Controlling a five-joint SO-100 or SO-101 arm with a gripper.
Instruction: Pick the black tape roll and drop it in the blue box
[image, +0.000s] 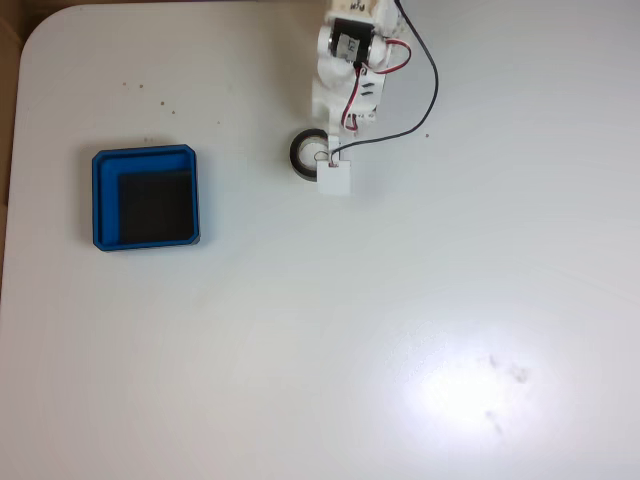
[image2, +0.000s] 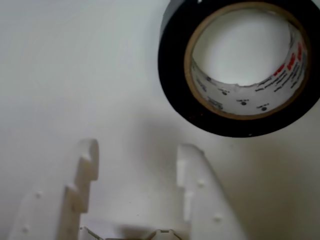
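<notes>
Now the white two-finger gripper (image2: 137, 165), jaws parted and empty, should shift over to straddle the black tape ring (image2: 240, 67) lying flat near the white worktop's (image: 400, 350) far edge.

A white tabletop (image: 300, 340) has a rounded far-left corner in the fixed view. Small dark specks (image: 160, 100) dot it near that corner; faint smudges (image: 508, 375) sit toward its near-right corner.
</notes>
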